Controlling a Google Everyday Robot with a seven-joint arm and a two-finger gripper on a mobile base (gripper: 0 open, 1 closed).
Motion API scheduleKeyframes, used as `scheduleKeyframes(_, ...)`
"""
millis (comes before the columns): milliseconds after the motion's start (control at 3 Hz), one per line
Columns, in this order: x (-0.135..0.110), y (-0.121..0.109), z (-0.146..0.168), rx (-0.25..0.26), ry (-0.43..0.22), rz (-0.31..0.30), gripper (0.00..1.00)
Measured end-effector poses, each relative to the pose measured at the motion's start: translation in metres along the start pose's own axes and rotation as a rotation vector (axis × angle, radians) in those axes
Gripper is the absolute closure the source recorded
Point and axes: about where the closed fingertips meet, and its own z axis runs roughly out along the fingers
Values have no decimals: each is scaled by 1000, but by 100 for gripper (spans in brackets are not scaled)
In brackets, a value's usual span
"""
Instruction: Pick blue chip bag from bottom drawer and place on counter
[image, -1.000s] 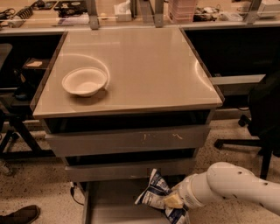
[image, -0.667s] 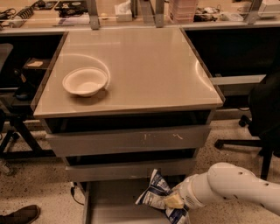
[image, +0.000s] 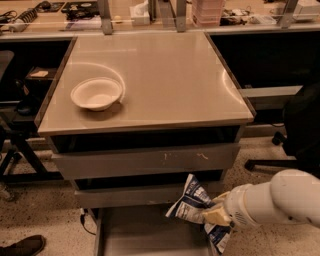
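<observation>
The blue chip bag (image: 191, 202) is a crinkled dark-blue foil bag with white print. It hangs above the right side of the open bottom drawer (image: 145, 232), a shallow grey metal tray pulled out at the foot of the cabinet. My gripper (image: 214, 215) comes in from the right on a thick white arm and is shut on the bag's middle, holding it clear of the drawer floor. The counter (image: 165, 75) is the glossy beige top above the drawers.
A white bowl (image: 96, 93) sits on the left of the counter. A wider scratched grey drawer front (image: 145, 160) lies just above the bag. A black office chair (image: 300, 125) stands at the right, a dark shoe (image: 22, 246) at the bottom left, a cluttered desk behind.
</observation>
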Motion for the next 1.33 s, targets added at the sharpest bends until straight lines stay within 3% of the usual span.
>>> scheduleKeyframes(667, -36, 0, -123, 144, -47, -75, 100)
scheduleKeyframes(1333, -47, 0, -135, 161, -60, -95, 100)
